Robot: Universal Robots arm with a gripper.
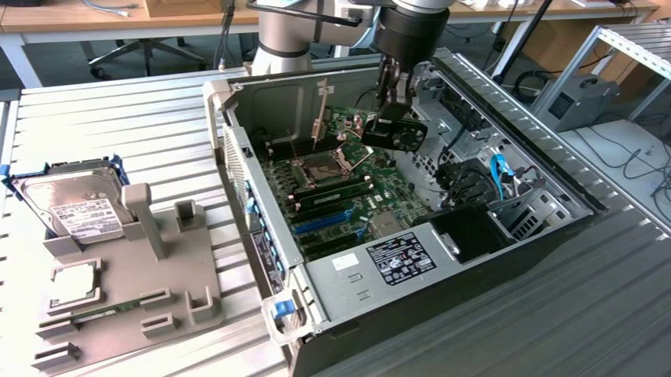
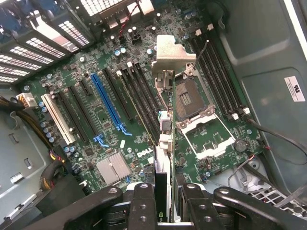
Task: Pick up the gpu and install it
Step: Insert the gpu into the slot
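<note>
I hold the gpu (image 1: pixel 400 133), a flat card with a green board, a round black fan cover and a long silver metal end piece. The two black fingers (image 2: pixel 144 203) of my gripper (image 1: pixel 391 100) are closed on it, one on each flat side.

The gpu hangs in the air inside the big open grey and black computer case (image 1: pixel 247 157), over the green motherboard (image 1: pixel 325 196). It stands on its thin edge. In the wrist view it looks like a thin line. Its long way runs from my fingers out to the silver end piece, which is the far end. In the exterior view the fan side is turned toward the camera.

I count one gpu. On the motherboard I count one long blue slot (image 2: pixel 108 103), one long white slot (image 2: pixel 57 120), one square silver chip socket (image 2: pixel 194 98) and one small silver block with ridges (image 2: pixel 113 168). There are many black slots too, and the gpu covers some, so I cannot count them.

The case lies on a grey metal table (image 1: pixel 126 126) with ridges. At the exterior view's left sits one grey plastic holder (image 1: pixel 157 267) with one silver hard drive (image 1: pixel 68 208) leaning in it. Smaller parts in the holder are hard to make out.

My fingers hide the near end of the gpu. My arm is cut off at the top edge of the exterior view.
</note>
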